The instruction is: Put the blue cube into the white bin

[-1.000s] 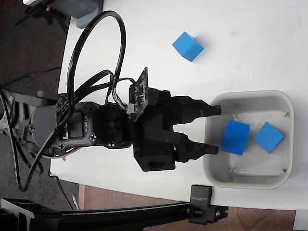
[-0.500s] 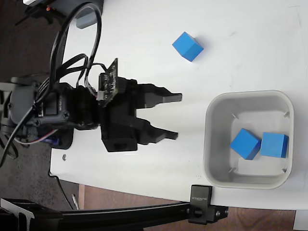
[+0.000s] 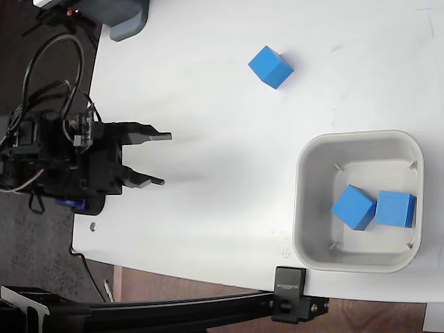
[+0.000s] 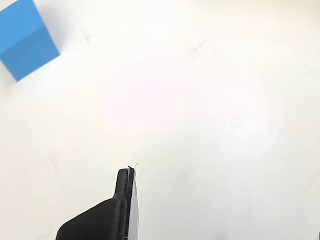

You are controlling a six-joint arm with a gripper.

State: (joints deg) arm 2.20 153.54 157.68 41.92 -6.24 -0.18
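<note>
1. Fixed view: the claw point(image 3: 161, 159) sits at the left edge of the table point(image 3: 208, 83), jaws spread wide with nothing between them. A second ago it was reaching over the near rim of the white bin point(image 3: 302, 208) with a cube just off its tips; since then it has drawn straight back, well away from the bin.

2. The white bin lies far ahead of the claw's tips. Two blue cubes rest inside it, touching each other: the nearer one point(image 3: 354, 207) sits turned at an angle, and the farther one point(image 3: 396, 209) lies squarer, close to the bin's far wall. A second ago they were apart and placed differently, so they have settled since the release.

3. The remaining blue cube point(image 3: 270, 66) stands loose on the table, ahead of the claw and off to one side, towards the top of the fixed view, well apart from both claw and bin.

4. In the wrist view that cube point(image 4: 25, 37) shows at the upper left corner, with one dark fingertip point(image 4: 125, 190) at the bottom over bare white table.

5. My reading: one drop is finished and the arm has pulled clear. The next job is likely to swing towards the loose cube, which has open room all round it for a grasp.
</note>
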